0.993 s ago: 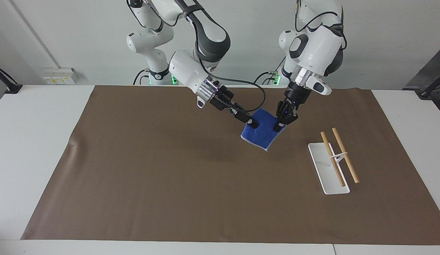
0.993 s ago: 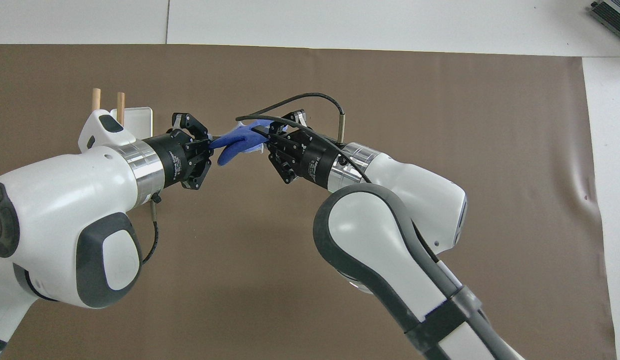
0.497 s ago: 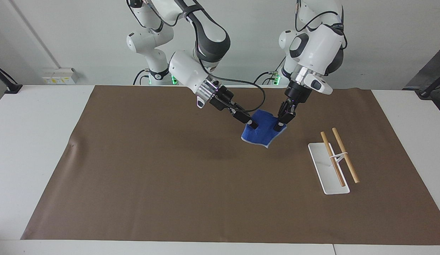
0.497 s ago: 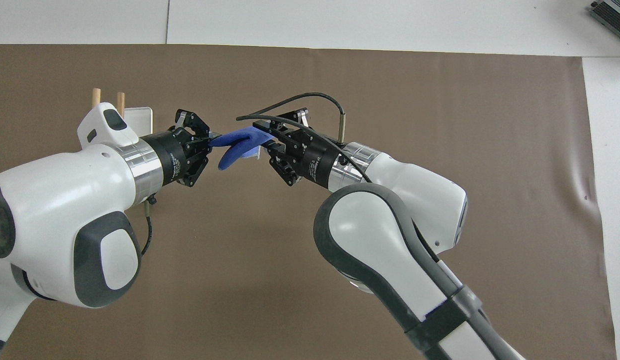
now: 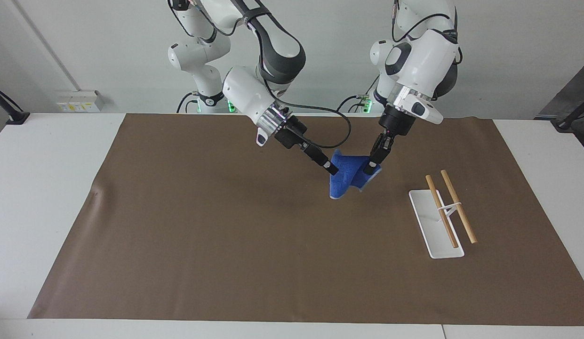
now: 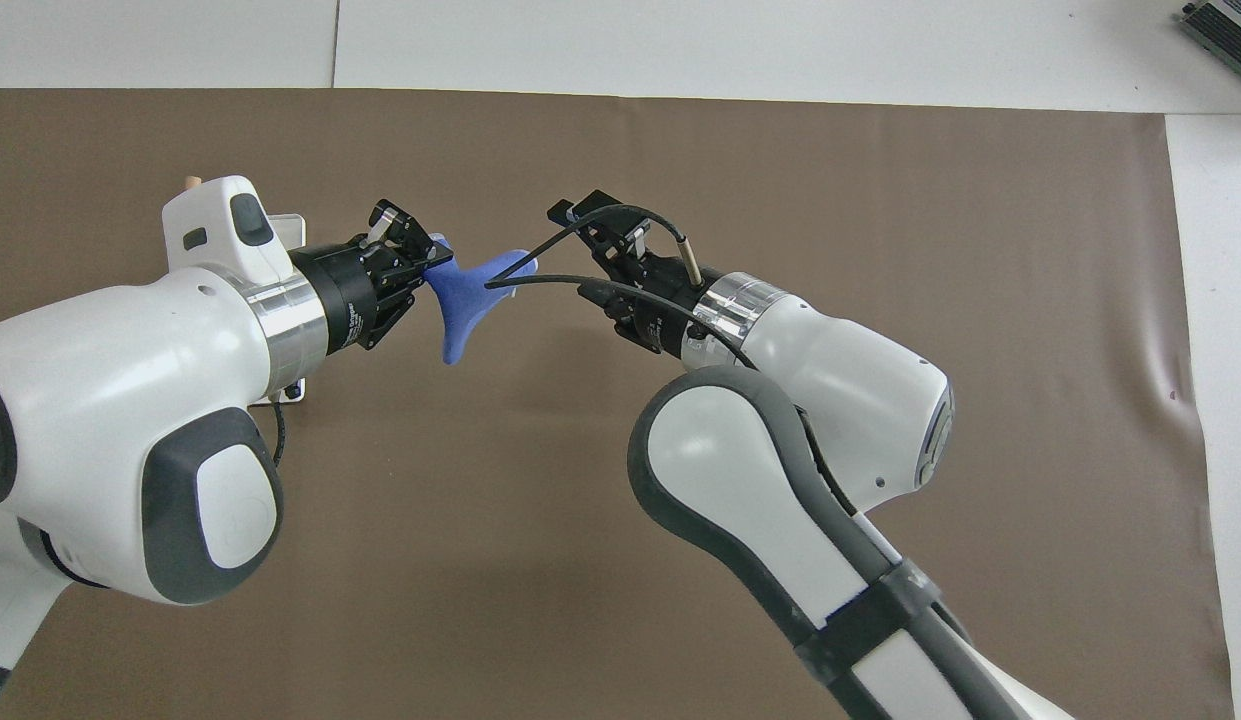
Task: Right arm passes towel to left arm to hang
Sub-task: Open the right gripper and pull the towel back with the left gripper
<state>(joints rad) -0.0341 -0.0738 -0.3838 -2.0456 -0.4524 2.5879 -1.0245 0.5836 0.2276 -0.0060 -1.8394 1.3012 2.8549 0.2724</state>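
Brown mat; white rod rack on it.

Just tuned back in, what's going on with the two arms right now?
It is mid-handover. The left gripper is shut on one corner of the blue towel, which hangs in the air over the brown mat. The right gripper is at the towel's other upper corner, but its fingers look open in the overhead view, so the towel seems to hang from the left gripper alone. The rack with two wooden rods stands toward the left arm's end of the table, with nothing on it yet.
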